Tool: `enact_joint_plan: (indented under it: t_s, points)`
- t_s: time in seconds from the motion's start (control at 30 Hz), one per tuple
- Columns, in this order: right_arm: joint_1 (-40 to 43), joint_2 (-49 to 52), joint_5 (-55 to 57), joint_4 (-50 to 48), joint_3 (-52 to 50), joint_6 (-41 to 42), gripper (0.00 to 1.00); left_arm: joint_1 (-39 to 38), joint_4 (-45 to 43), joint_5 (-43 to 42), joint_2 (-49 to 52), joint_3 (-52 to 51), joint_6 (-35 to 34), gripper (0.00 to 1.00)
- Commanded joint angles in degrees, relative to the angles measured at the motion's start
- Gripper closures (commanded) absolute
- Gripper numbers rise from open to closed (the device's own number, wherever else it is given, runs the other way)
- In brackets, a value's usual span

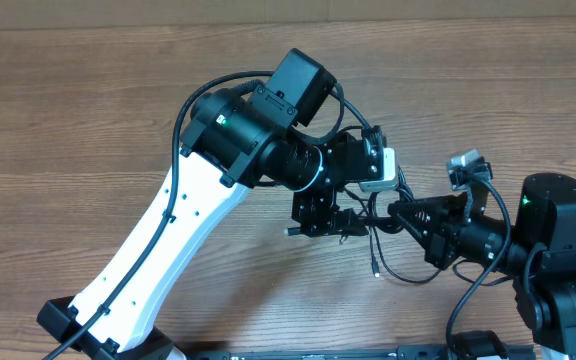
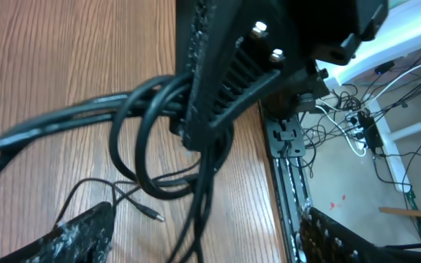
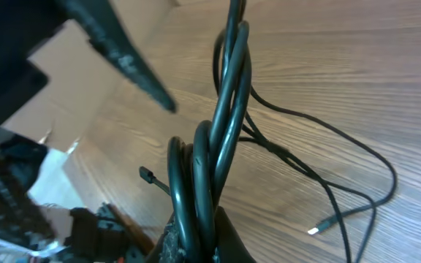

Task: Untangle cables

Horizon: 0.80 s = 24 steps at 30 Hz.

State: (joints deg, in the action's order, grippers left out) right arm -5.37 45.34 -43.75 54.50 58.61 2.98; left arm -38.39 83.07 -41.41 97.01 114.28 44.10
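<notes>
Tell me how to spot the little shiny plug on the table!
Find the right gripper near the middle of the table, pinching a bundle of black cables. One thin cord trails away from it across the wood. The plug is the small silvery tip at that cord's end, lying loose, not in the bundle.

Blk cables [image 3: 229,95] w/ silvery plug tip [image 3: 314,231], brown wood-grain table [image 1: 68,100], left arm [image 1: 168,240] white & blk.

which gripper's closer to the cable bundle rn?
Right. The right gripper is shut on the cable bundle; the left gripper is open close beside it, gripping nothing.
</notes>
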Motion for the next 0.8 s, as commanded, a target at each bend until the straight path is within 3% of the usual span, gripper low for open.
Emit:
enact_joint_plan:
  t_s: [0.0,0.57,0.6,0.67,0.73,0.77]
  points:
    - [-0.15,-0.22,-5.92,-1.81,0.72,-0.13,0.96,0.13,-0.87,-1.46,-1.14,0.96,1.81,0.18]
    - [-0.15,-0.22,-15.76,-8.22,0.72,-0.04,0.96,0.13,-1.2,-1.46,-1.14,0.96,1.79,0.19]
    - [-0.15,-0.22,-15.91,-8.17,0.72,-0.07,0.96,0.13,-1.2,-1.49,-1.14,0.96,1.79,0.24]
    - [-0.15,-0.22,-15.96,-8.15,0.72,-0.07,0.96,0.11,-1.27,-1.49,-1.14,0.96,1.81,0.47]
    - [-0.15,-0.22,-15.96,-8.15,0.72,-0.04,0.96,0.13,-1.42,-1.49,-1.14,0.96,1.81,0.85]
    - [-0.15,-0.22,-15.96,-8.17,0.72,-0.07,0.96,0.11,-1.44,-1.51,-1.14,0.96,1.79,0.94]
